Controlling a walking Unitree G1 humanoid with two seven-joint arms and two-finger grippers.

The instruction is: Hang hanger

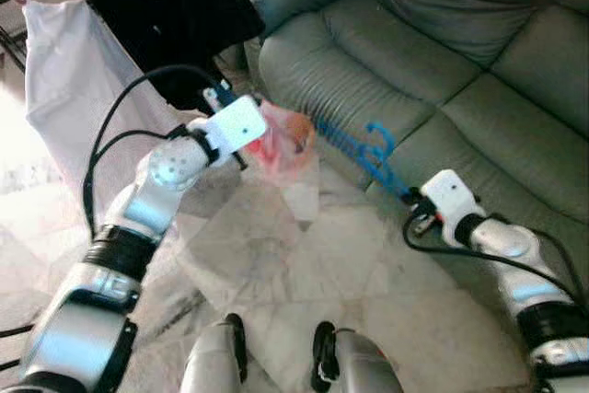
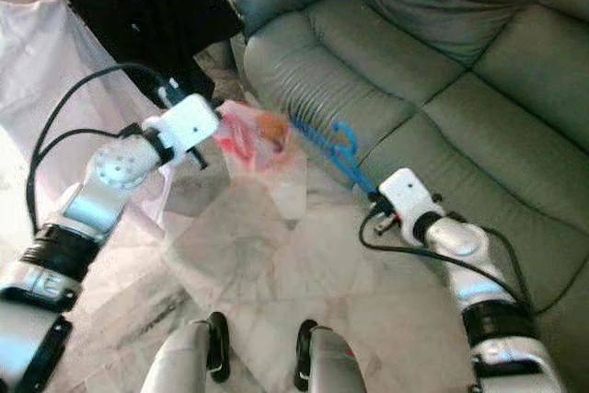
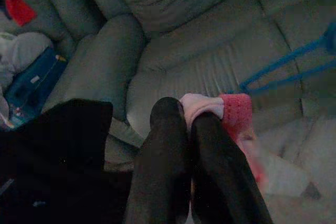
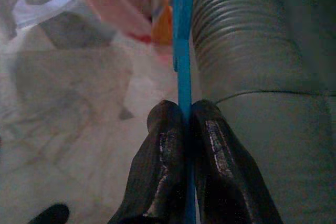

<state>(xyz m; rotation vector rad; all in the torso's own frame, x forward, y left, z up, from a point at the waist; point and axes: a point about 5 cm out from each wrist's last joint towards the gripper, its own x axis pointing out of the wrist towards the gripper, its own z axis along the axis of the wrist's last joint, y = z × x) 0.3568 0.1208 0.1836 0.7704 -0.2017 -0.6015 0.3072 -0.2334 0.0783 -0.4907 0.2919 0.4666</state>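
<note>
Reaching forward from the lower right toward the grey sofa (image 1: pixel 442 52), the right arm bends at the elbow and ends in the right gripper (image 4: pixel 185 124), whose two black fingers are pressed together on the thin edge of the blue hanger (image 1: pixel 363 149). That hanger runs from the gripper up along the front of the sofa seat, its hook curling just off the seat's front edge, and its far end meets a pink garment (image 1: pixel 281 140). Seen from the right wrist, the hanger is a narrow, bright blue plastic strip passing straight between the fingertips, with the ribbed sofa cushion beside it. On the other side the left arm stretches out at mid height, elbow bent, with the left gripper (image 3: pixel 189 121) near the sofa's armrest; its fingers are closed on a fold of the pink garment, which hangs down in front of the sofa toward the pale marble floor (image 1: pixel 304 292). Beside the armrest, away from the seat, a black garment (image 1: pixel 170 6) and a white cloth (image 1: pixel 69 89) hang from a rack.
</note>
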